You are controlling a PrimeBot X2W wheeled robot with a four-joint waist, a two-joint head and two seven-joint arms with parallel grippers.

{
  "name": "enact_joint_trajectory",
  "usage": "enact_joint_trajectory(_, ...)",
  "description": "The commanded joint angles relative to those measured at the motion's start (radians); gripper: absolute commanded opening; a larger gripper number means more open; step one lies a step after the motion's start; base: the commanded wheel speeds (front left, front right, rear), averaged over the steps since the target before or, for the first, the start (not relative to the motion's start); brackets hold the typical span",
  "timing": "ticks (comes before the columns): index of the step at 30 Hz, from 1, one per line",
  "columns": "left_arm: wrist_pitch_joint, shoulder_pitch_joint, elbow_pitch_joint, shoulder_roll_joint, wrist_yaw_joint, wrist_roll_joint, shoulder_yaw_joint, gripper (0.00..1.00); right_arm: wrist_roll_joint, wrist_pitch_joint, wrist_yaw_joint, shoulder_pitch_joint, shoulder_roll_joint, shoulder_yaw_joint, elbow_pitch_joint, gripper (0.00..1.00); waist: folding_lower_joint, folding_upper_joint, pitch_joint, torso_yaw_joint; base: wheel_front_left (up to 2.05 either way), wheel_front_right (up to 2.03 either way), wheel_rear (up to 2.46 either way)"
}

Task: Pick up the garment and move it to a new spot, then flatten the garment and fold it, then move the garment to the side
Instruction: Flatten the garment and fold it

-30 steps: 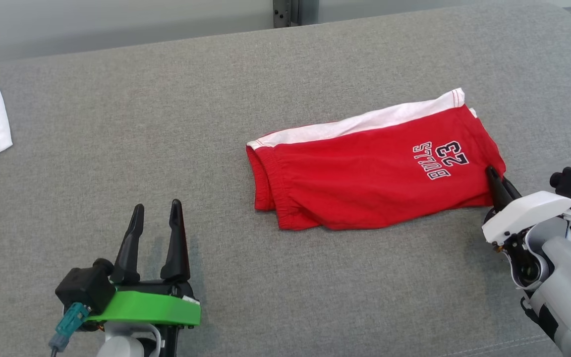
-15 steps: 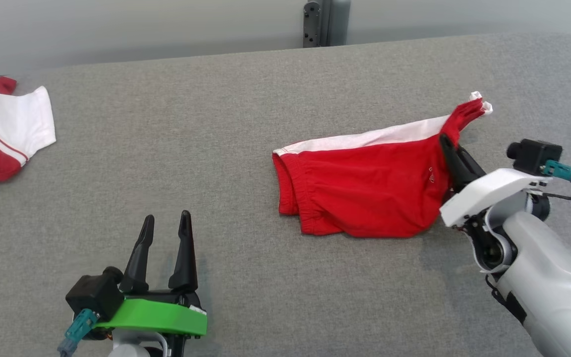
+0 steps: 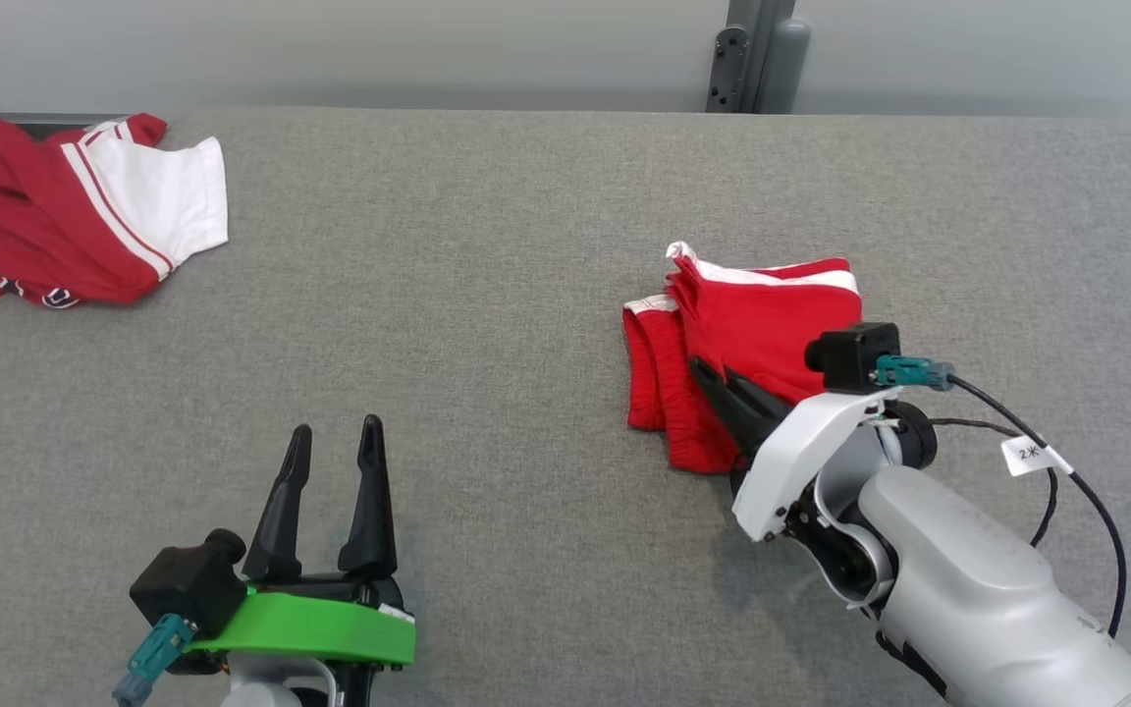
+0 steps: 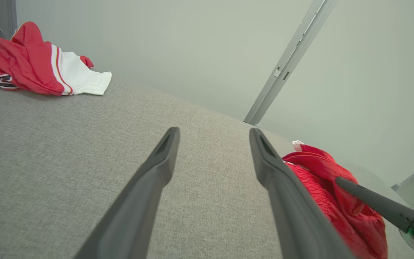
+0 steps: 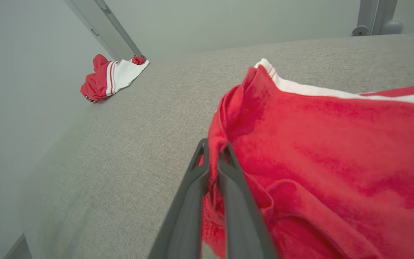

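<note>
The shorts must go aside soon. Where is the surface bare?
Bare: the wide grey stretch between the shorts and the far-left garment, ahead of the open left gripper; also right of the shorts. Crowded: the far-left corner, and where the right gripper pinches the shorts.

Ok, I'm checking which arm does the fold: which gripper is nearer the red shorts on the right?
Right. The right gripper is shut on the red shorts, pinching their cloth; the left gripper stands open, apart from them, off to their left.
</note>
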Motion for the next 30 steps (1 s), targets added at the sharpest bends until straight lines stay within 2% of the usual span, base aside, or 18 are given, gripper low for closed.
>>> enact_joint_trajectory(1,0.000,0.008,-0.004,0.001,0.004,-0.013,0.001,1.00,0.000,0.002,0.000,0.010,0.004,0.009,-0.002,0.00,0.0000,0.0000,0.005,0.011,0.00,0.00,0.00)
enact_joint_trajectory(10,0.000,0.006,-0.009,0.001,0.009,-0.013,0.007,1.00,-0.064,-0.025,0.000,-0.018,0.019,0.077,0.043,0.00,0.0000,0.0000,0.010,-0.004,0.00,0.00,0.00)
enact_joint_trajectory(11,0.000,0.006,-0.010,0.001,0.009,-0.013,0.008,1.00,-0.056,-0.032,0.000,-0.015,0.023,0.083,0.036,0.25,0.0000,0.0000,0.010,-0.008,0.00,0.00,0.00)
enact_joint_trajectory(13,0.000,0.006,-0.010,0.001,0.010,-0.013,0.009,1.00,-0.039,-0.035,0.000,-0.007,0.025,0.100,0.019,1.00,0.0000,0.0000,0.010,-0.015,0.00,0.00,0.00)
enact_joint_trajectory(21,0.000,0.009,-0.005,0.001,0.008,-0.003,-0.001,1.00,0.015,-0.085,0.000,0.015,-0.014,0.099,-0.056,1.00,0.0000,0.0000,0.005,-0.046,0.00,0.00,0.00)
enact_joint_trajectory(30,0.000,0.010,0.000,0.001,0.008,-0.008,-0.025,1.00,-0.002,-0.131,0.000,0.040,-0.069,-0.015,-0.061,1.00,0.0000,0.0000,0.004,-0.060,0.00,0.00,0.00)
